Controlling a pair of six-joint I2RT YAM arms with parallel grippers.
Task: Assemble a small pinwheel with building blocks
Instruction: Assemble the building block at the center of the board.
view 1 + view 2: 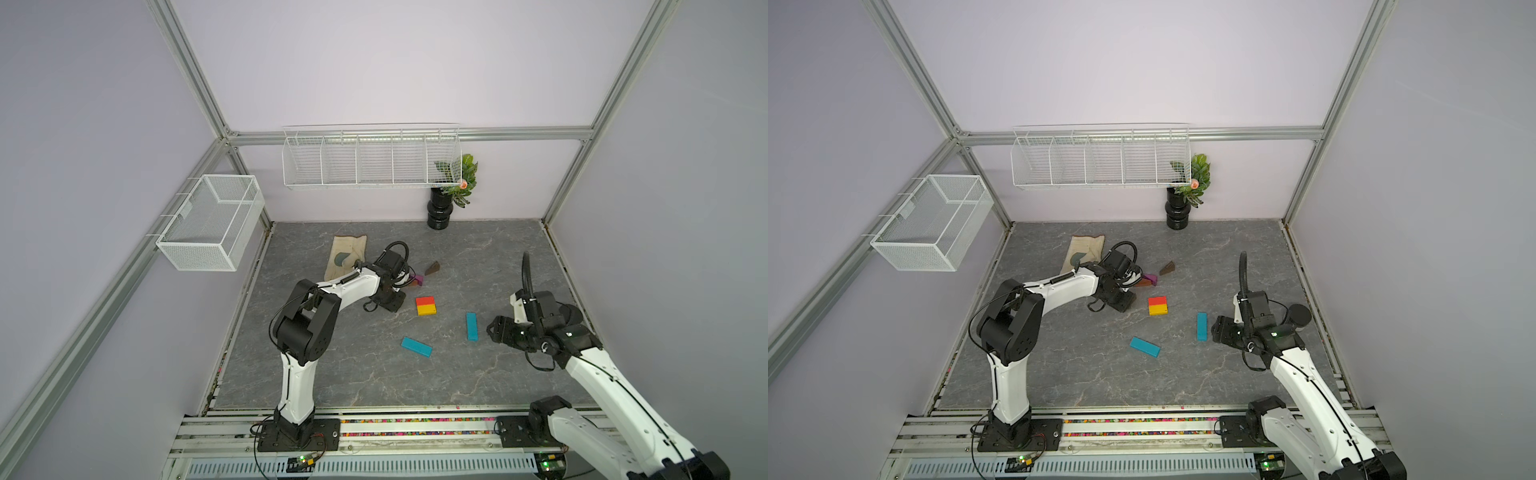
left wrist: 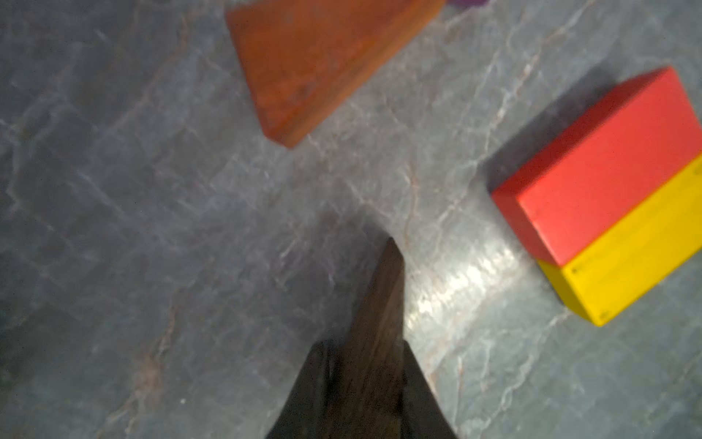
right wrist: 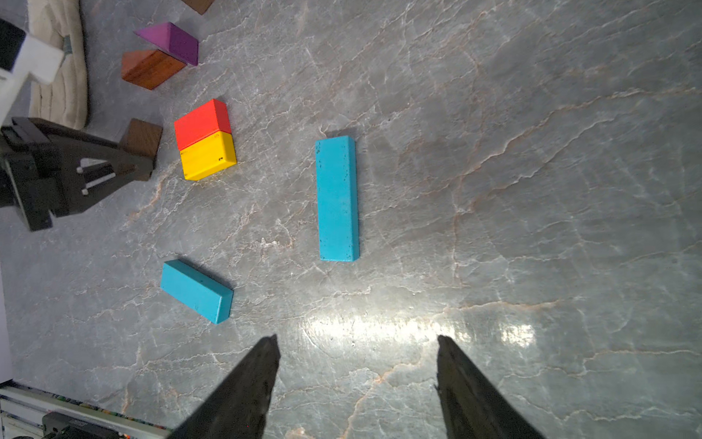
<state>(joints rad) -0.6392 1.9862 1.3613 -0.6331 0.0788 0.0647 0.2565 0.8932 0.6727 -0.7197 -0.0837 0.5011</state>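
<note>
Of the pinwheel, only a red-and-yellow square (image 1: 426, 305) (image 1: 1158, 305) (image 3: 205, 138) lies mid-table. Just left of it, my left gripper (image 2: 364, 361) (image 3: 138, 161) (image 1: 392, 301) is shut on a dark brown wedge (image 2: 380, 304) (image 3: 142, 138). Other building blocks lie loose. An orange-brown wedge (image 2: 315, 64) (image 3: 152, 68) and a purple wedge (image 3: 174, 40) (image 1: 419, 279) sit behind the gripper. Another brown wedge (image 1: 432, 268) lies farther back. Two teal bars (image 1: 471, 326) (image 1: 416, 347) (image 3: 337, 197) (image 3: 196, 290) lie nearer the front. My right gripper (image 3: 357, 342) (image 1: 1217, 328) hangs open and empty beside the right-hand bar.
A cream glove (image 1: 347, 253) lies behind the left arm. A black vase with a plant (image 1: 439, 212) stands at the back wall. Wire baskets (image 1: 370, 158) (image 1: 210, 222) hang on the back and left frames, above the table.
</note>
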